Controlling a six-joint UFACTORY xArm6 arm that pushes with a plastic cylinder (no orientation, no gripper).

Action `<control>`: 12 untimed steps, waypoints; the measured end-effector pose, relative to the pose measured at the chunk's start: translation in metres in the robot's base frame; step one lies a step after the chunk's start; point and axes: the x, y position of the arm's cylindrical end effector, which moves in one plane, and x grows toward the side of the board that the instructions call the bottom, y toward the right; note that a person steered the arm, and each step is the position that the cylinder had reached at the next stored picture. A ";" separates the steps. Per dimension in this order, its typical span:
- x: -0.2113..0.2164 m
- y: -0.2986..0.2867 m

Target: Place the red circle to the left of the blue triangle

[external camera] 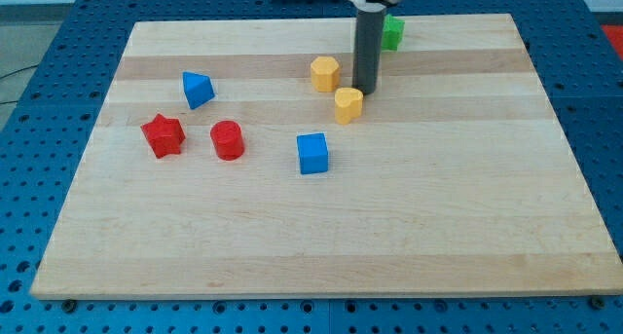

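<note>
Wooden board (321,246). Red circle (227,139): below and right of blue triangle (198,89), beside red star (164,135). My tip (364,89): bare rod holding nothing, touching yellow heart (348,104), near yellow hexagon (325,74). Blue cube (312,153). Green block (392,32): partly hidden, shape unclear.

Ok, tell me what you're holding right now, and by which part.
Nothing is held. My tip is a bare rod end, just behind the yellow heart and right of the yellow hexagon, far from the red circle.

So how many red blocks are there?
2. The red star is near the board's left edge; the red circle sits just right of it. None look hidden.
</note>
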 end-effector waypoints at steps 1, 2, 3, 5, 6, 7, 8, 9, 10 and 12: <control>0.030 -0.050; 0.024 -0.119; -0.018 -0.104; -0.038 -0.029; -0.038 -0.028; -0.038 -0.028; -0.051 -0.027; -0.044 -0.014; -0.009 0.010; 0.077 -0.034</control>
